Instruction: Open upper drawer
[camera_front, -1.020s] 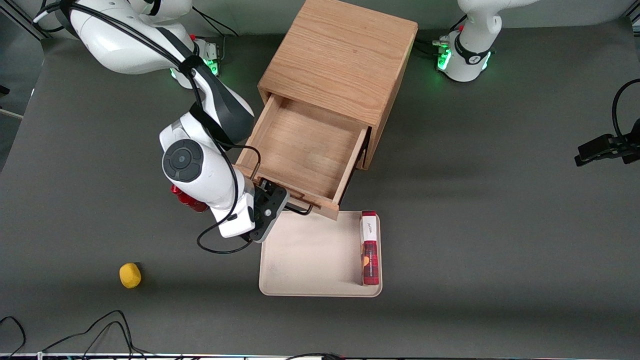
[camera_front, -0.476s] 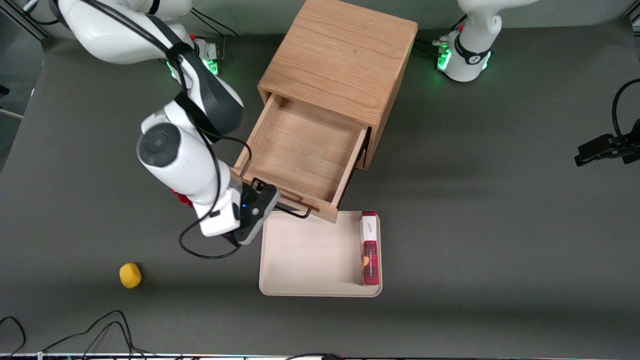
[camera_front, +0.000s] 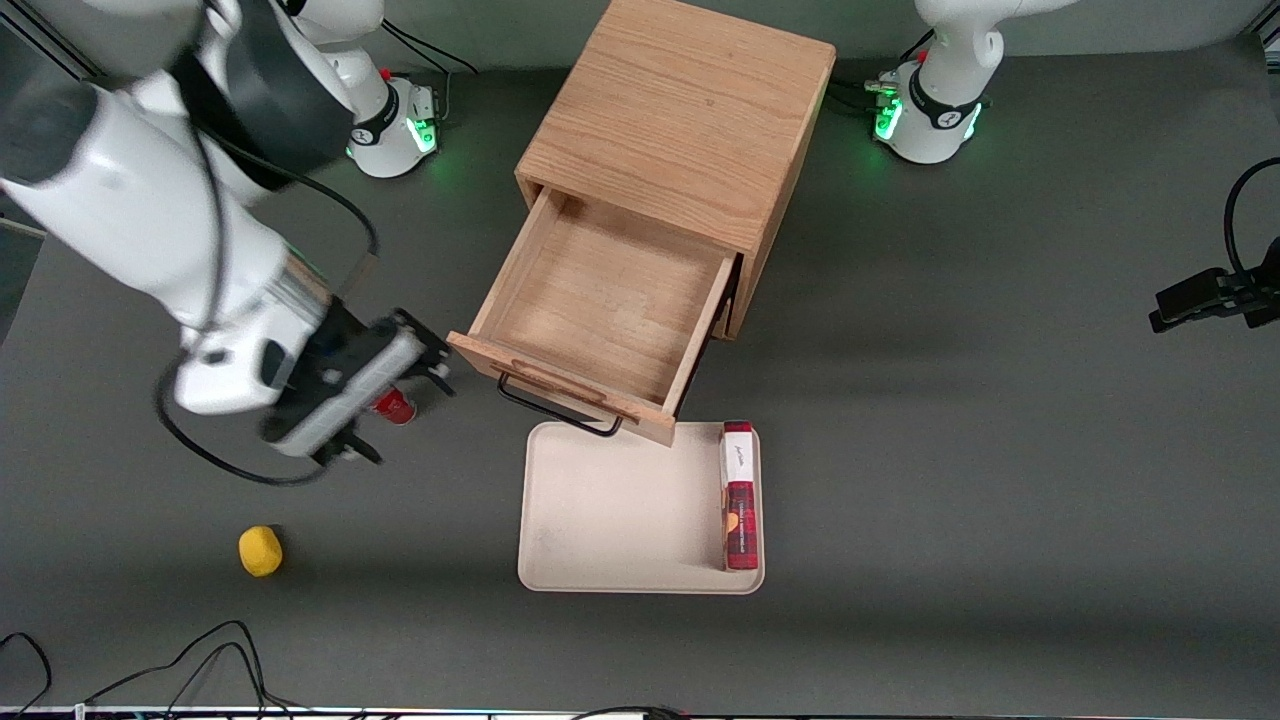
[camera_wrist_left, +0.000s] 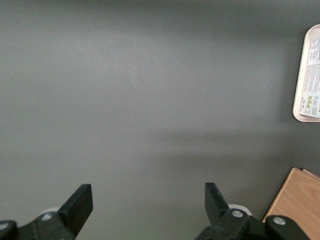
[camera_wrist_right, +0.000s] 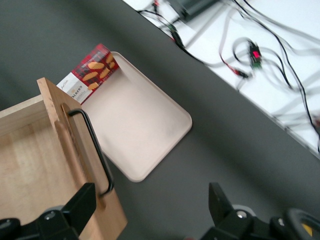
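Front view: upper drawer stands pulled well out of the cabinet, its front over the tray edge. My claw hangs beside it, clear. Right wrist view: fingers spread, holding nothing, handle free; job looks done.

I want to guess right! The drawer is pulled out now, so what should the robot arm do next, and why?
Probably just lift away and stop. The upper drawer already stands wide open, and the gripper, open, is off its black handle, beside the drawer front.
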